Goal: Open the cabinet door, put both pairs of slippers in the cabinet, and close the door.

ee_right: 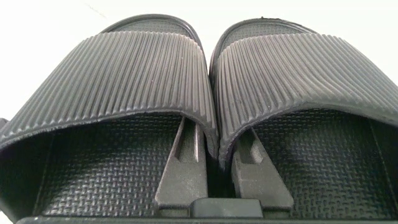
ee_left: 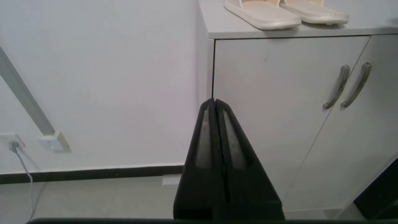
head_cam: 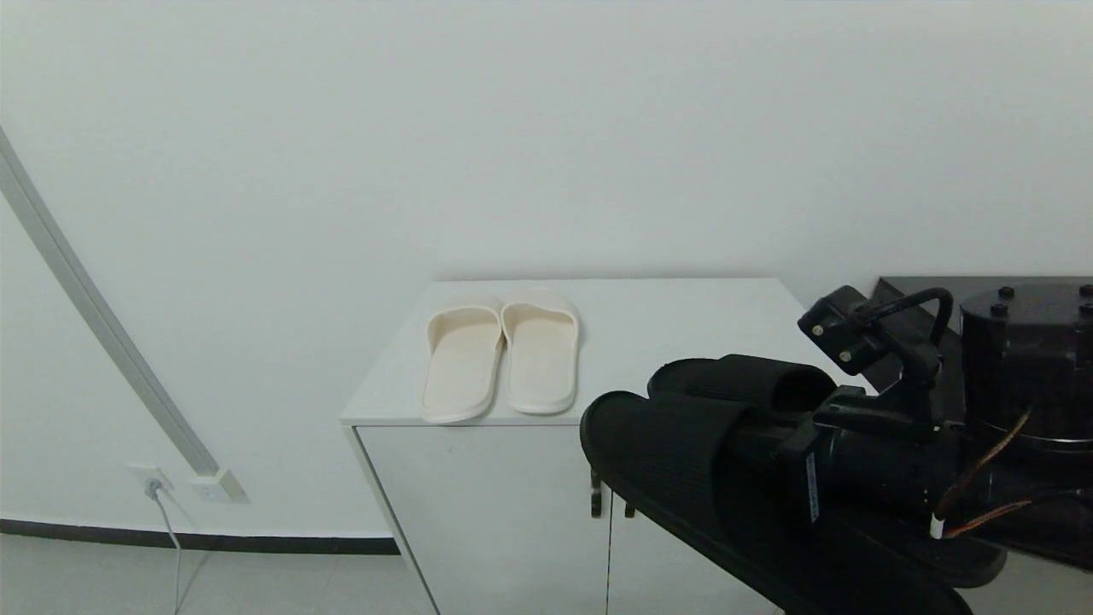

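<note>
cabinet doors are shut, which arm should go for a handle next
Left, probably. The left gripper is shut on nothing and points at the cabinet's left edge, while the right gripper is busy holding the black slippers.

2 black slippers (head_cam: 675, 444) (ribbed straps); 2 cream slippers (head_cam: 499, 359); white cabinet (head_cam: 487, 512).

First slipper pair (head_cam: 501, 363) sits left on the cabinet (head_cam: 683, 316) top; second slipper pair (head_cam: 683, 444) hangs before it, right.
</note>
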